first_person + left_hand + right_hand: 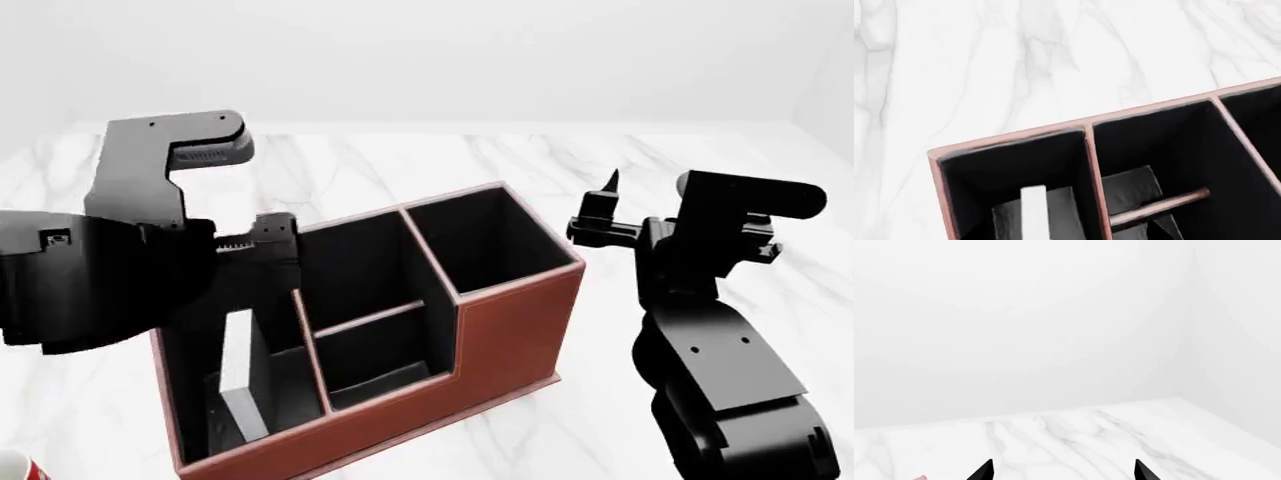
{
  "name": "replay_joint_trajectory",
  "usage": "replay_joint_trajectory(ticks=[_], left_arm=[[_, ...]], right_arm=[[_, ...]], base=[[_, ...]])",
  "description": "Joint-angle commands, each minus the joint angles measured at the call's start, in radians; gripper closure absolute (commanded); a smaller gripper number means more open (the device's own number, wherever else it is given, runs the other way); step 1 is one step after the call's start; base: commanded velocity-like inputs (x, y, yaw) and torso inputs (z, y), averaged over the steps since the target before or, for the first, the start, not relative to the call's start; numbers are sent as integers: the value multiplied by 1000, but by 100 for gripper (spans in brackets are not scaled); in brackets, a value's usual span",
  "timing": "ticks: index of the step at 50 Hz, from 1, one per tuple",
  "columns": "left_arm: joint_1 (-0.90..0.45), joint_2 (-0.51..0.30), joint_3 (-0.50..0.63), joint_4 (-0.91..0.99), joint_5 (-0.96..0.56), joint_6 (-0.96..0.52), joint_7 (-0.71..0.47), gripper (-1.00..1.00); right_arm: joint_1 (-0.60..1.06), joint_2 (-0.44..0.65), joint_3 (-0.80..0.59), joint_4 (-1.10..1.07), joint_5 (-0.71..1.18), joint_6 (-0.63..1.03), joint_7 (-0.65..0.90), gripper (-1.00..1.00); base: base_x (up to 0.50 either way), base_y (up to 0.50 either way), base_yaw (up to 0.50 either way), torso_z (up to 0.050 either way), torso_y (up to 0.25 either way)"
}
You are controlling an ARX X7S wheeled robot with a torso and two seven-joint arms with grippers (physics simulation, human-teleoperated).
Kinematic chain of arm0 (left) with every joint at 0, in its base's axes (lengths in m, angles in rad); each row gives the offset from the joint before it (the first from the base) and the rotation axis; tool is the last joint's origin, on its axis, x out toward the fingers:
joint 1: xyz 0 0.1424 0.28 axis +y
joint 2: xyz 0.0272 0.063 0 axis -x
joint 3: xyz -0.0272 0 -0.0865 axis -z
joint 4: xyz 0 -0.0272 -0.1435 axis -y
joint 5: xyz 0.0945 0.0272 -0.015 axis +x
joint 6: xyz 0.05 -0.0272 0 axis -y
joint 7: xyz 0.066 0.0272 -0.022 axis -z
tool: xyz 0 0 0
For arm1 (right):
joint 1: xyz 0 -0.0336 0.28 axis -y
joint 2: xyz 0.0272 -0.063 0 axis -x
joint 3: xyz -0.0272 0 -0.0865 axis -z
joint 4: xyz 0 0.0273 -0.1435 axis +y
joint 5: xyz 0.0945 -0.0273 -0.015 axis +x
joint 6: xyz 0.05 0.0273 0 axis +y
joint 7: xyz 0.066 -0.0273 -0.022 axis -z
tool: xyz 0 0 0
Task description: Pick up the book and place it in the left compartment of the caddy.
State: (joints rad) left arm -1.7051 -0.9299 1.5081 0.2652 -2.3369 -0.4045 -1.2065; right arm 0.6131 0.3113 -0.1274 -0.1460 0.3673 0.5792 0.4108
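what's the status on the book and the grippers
Book upright inside the caddy's left compartment. Right gripper open, empty, off to the side. Left gripper partly hidden behind its arm. Nothing in the way.

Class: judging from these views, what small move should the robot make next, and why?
Probably lift the left arm straight up and clear. The book already stands in the left compartment of the caddy, so only withdrawal seems left.

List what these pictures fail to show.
- Left pincer: head view, its fingertips hidden behind the arm's own bulk; left wrist view, only the tips show.
- Book: its lower part hidden by the caddy wall; cut off by the left wrist view's edge.
- Right pincer: right wrist view, only the tips show.
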Motion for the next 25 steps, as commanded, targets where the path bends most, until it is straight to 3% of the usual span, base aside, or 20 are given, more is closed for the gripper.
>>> replay_joint_trajectory(ticks=[1, 3, 6, 13, 17, 25], left_arm=[[84, -21, -46, 180, 484, 230, 22, -100], [130, -18, -26, 183, 707, 287, 16, -100], [155, -17, -3, 203, 828, 297, 13, -100], [189, -28, 8, 224, 925, 323, -60, -100], [222, -10, 48, 214, 1139, 326, -75, -100], [289, 15, 73, 149, 1415, 432, -43, -100]], right_arm=[[15, 15, -31, -129, 15, 9, -22, -100], [13, 18, -40, -168, 13, -18, -35, -100], [11, 20, -45, -187, 16, -51, -54, -100], [29, 18, -36, -230, 40, -69, -68, -100], [15, 11, -38, -240, 29, -145, -89, -100], [-24, 5, -31, -283, -21, -324, -112, -100]], base=[[0, 0, 0, 0, 0], [0, 0, 0, 0, 0], [0, 0, 0, 0, 0], [0, 0, 0, 0, 0], [0, 0, 0, 0, 0], [0, 0, 0, 0, 0]])
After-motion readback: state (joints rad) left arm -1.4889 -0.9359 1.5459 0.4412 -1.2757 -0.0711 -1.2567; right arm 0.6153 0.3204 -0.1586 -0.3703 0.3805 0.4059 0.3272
